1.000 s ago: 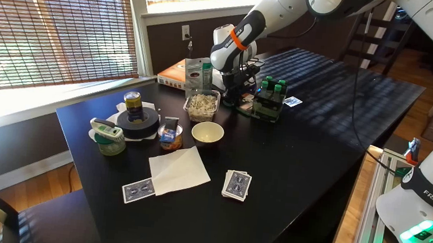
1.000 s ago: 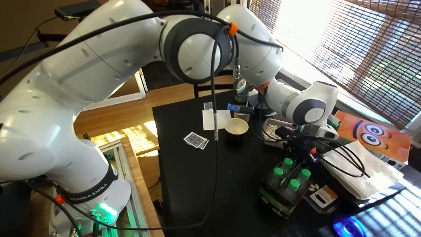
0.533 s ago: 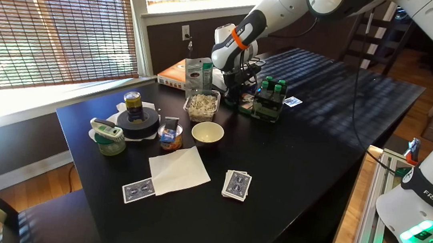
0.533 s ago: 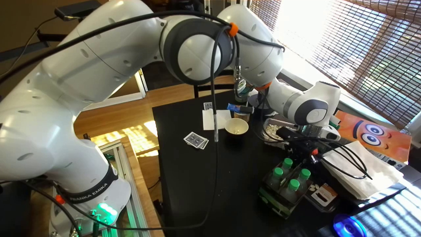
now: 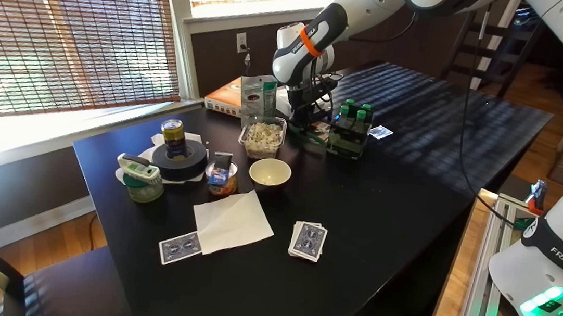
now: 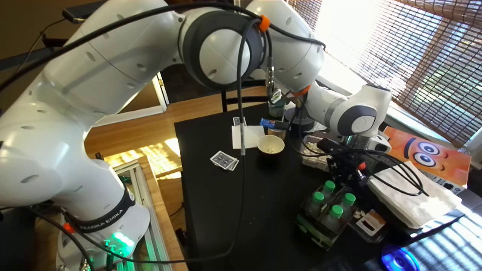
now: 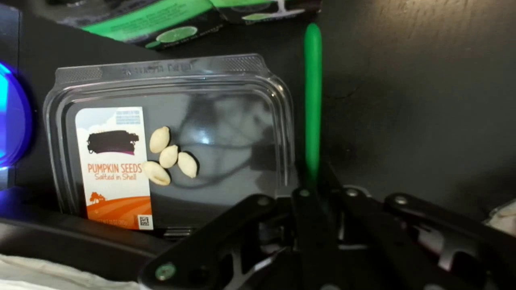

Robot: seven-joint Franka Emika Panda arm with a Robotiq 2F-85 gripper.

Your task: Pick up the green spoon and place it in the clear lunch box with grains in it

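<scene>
The green spoon (image 7: 313, 92) points forward from my gripper (image 7: 313, 172) in the wrist view. The fingers stand close together around its handle end, which is partly hidden between them. In an exterior view my gripper (image 5: 303, 127) is low over the table, with a bit of green spoon (image 5: 315, 138) showing by the fingertips. The clear lunch box with pale grains (image 5: 263, 138) stands open close beside my gripper, on the window-and-bowl side. It also shows in an exterior view (image 6: 316, 160), partly behind cables; there the fingertips are hidden by the bottles.
A carton of green-capped bottles (image 5: 347, 141) stands right beside my gripper. A flat clear seed container (image 7: 225, 169) with seeds lies below it. A pouch (image 5: 256, 98), orange box (image 6: 425, 154), napkins (image 6: 418, 192), cream bowl (image 5: 270, 172) and blue disc (image 6: 400, 259) are nearby.
My gripper dips slightly at half a second ago, then rises a little to now. The green spoon shows at the fingertips. The lunch box, carton and other objects have not moved.
</scene>
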